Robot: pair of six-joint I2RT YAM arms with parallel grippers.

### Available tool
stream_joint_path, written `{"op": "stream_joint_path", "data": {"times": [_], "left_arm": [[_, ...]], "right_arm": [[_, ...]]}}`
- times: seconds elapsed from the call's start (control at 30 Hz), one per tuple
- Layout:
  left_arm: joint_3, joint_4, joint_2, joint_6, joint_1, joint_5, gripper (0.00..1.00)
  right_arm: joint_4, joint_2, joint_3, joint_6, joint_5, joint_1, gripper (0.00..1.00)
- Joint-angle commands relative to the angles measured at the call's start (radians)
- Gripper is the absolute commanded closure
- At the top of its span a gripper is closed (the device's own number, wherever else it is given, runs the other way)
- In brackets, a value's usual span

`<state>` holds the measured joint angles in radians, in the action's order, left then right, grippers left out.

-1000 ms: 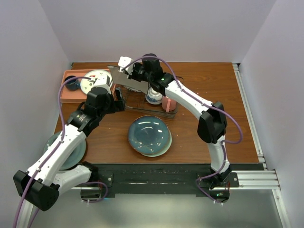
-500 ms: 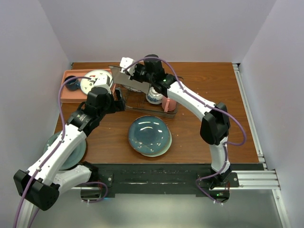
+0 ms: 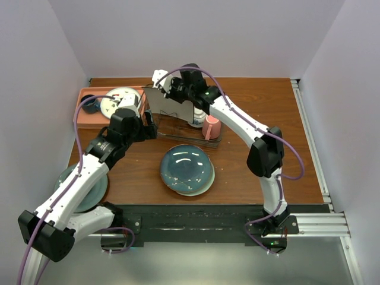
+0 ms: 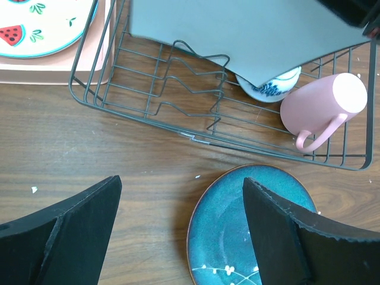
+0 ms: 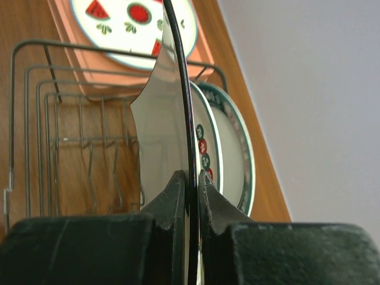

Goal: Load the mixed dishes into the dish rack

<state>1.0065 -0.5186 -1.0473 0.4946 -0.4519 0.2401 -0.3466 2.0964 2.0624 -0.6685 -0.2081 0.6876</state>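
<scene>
While right fingers (image 5: 181, 195) pinch the square plate (image 4: 249, 35), left fingers (image 3: 150, 126) gape over wooden table (image 3: 285, 154).

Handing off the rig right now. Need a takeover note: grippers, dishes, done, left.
Left gripper open, empty, at the near side of the rack.
Right gripper shut on the square plate, on edge over the rack, beside the rimmed plate.
Done: mug, bowl, rimmed plate in the rack.
Left: seat and release the square plate; rack the green plate, on the table under the left arm. A blue plate also lies on the table before the rack.
</scene>
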Motion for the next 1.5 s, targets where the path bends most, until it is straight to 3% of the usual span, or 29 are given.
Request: {"op": "stream_joint_path", "data": {"times": [0.0, 0.2, 0.53, 1.1, 1.23, 1.27, 1.37, 1.47], "left_arm": [[0.02, 0.025, -0.002, -0.004, 0.007, 0.002, 0.12], [0.011, 0.025, 0.001, 0.001, 0.007, 0.001, 0.12], [0.004, 0.028, -0.003, 0.001, 0.007, -0.007, 0.12], [-0.009, 0.031, 0.0, -0.001, 0.007, -0.007, 0.12], [-0.011, 0.034, -0.003, 0.001, 0.007, -0.012, 0.12], [-0.011, 0.034, -0.002, 0.001, 0.007, -0.013, 0.12], [-0.011, 0.034, -0.003, 0.002, 0.007, -0.015, 0.12], [-0.011, 0.034, -0.002, 0.001, 0.007, -0.015, 0.12]], "right_arm": [[0.081, 0.01, 0.1, -0.016, 0.001, -0.016, 1.0], [0.118, 0.063, 0.105, 0.027, -0.019, -0.016, 1.0], [0.371, 0.03, -0.008, 0.142, -0.033, -0.016, 1.0], [0.35, 0.185, 0.156, 0.17, 0.016, -0.016, 0.99], [0.35, 0.209, 0.171, 0.181, 0.061, -0.017, 0.79], [0.35, 0.209, 0.173, 0.187, 0.084, -0.016, 0.67], [0.357, 0.197, 0.157, 0.196, 0.111, -0.019, 0.56], [0.38, 0.162, 0.111, 0.205, 0.115, -0.019, 0.51]]}}
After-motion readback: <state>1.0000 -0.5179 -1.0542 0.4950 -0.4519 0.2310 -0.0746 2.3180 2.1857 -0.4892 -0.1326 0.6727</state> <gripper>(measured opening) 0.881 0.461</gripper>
